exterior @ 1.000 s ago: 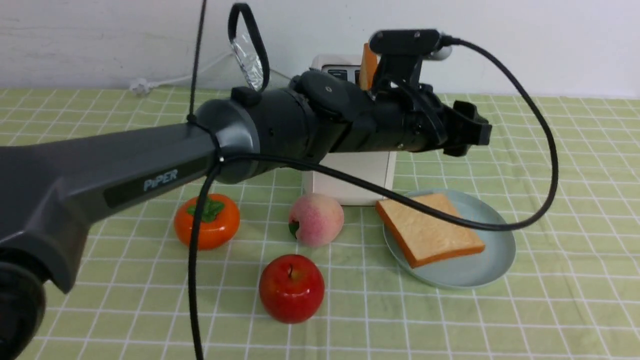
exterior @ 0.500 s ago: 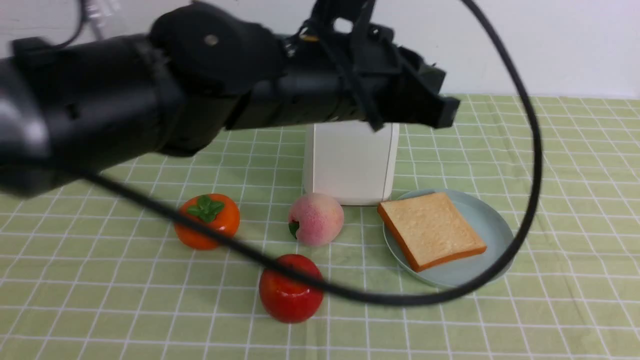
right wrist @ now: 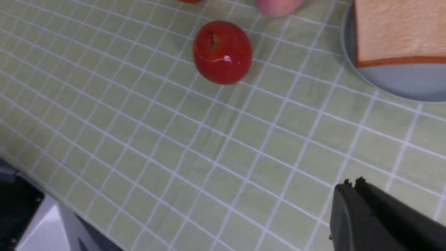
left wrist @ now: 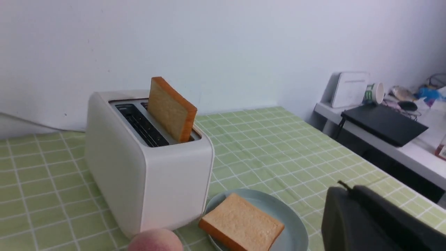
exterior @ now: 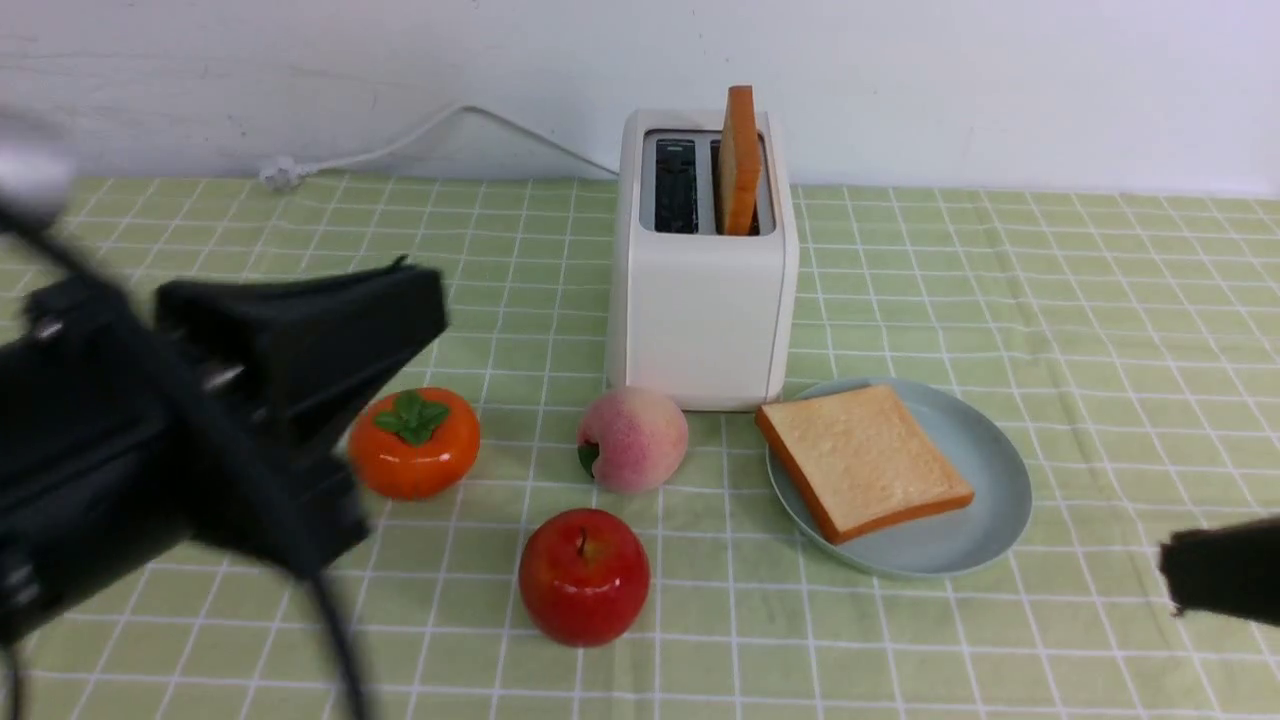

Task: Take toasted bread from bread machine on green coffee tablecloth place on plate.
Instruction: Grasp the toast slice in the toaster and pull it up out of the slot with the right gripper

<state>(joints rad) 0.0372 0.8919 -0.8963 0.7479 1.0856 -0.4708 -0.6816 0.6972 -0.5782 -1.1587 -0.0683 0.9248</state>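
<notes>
The white bread machine (exterior: 700, 290) stands on the green coffee tablecloth (exterior: 1050, 270). One slice of toasted bread (exterior: 740, 160) stands upright in its right slot; the left slot is empty. Another slice (exterior: 860, 460) lies flat on the plate (exterior: 992, 440), just right of the machine's front. My left gripper (exterior: 435, 295), blurred, is high at the left, shut and empty, far from the machine. The left wrist view shows its closed tip (left wrist: 343, 186) beside the plate (left wrist: 275, 205). My right gripper (exterior: 1170, 575) is shut at the right edge, near the plate (right wrist: 400, 80).
An orange persimmon (exterior: 413, 442), a peach (exterior: 632, 438) and a red apple (exterior: 583, 575) lie in front of the bread machine. Its white cord (exterior: 400, 140) runs along the back wall. A side desk with a laptop (left wrist: 383, 122) stands beyond the table.
My left arm has swung back from over the bread machine to the left front, and its jaws have gone from open to shut. The right gripper's tip has come into the front view.
</notes>
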